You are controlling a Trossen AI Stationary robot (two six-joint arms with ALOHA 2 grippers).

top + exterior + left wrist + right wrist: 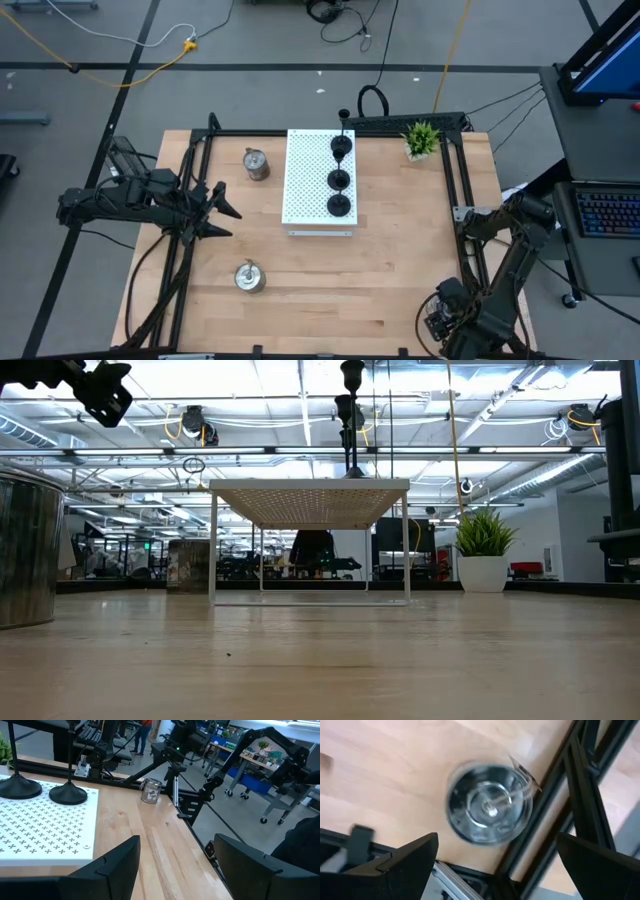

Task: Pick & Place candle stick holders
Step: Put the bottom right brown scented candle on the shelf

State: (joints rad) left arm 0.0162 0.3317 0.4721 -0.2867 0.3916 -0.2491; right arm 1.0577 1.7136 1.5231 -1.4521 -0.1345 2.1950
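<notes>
Left gripper (222, 210) hovers above the table (400, 280) near its left edge, fingers apart with nothing between them, pointed toward the white perforated board (305, 180)

Right gripper (495, 865) sits low at the table's front right corner, jaws spread to their widest, looking straight down on a clear glass jar that stands close against the black frame rail (565, 795). Probably lined up for a top grasp; not yet closed on it

Three black holders (340, 180) stand in a row along the board's right side, apparently already placed

Two silver canisters stand on bare wood: one (256, 163) just left of the board near the back edge, one (248, 276) toward the front left

Potted plant (421, 139) sits at the back right corner, clear of the work
</notes>
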